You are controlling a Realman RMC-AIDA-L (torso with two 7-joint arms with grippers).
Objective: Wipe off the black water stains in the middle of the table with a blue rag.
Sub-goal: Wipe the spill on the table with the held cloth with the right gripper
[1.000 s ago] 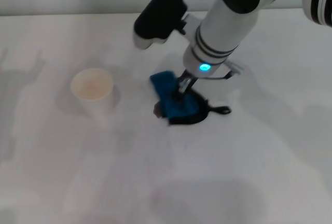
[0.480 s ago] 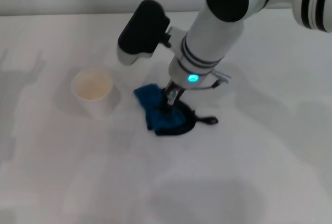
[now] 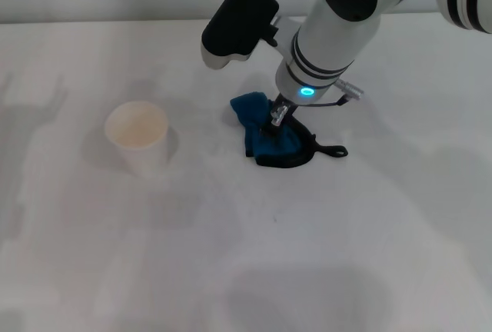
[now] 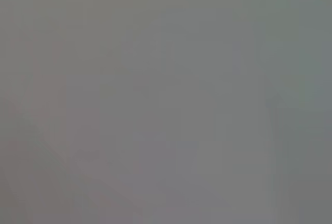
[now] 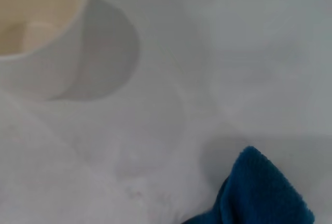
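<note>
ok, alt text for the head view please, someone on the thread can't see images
The right gripper presses a blue rag onto the white table near its middle, the rag bunched with black edging and a loop trailing to the robot's right. An upright paper cup stands apart to the rag's left; no dark stain shows.

My right arm's white and black forearm slanted down from the far right corner of the white smooth table [image 3: 369, 255], blocking the approach to the centre from that side. My right gripper [image 3: 275, 119] pressed the crumpled bright blue rag with black edging [image 3: 265, 136] there. A white paper cup [image 3: 137, 135] stood upright well to the left of the rag, with bare tabletop between them wide enough to pass. The whole near edge and the left side lay open.
</note>
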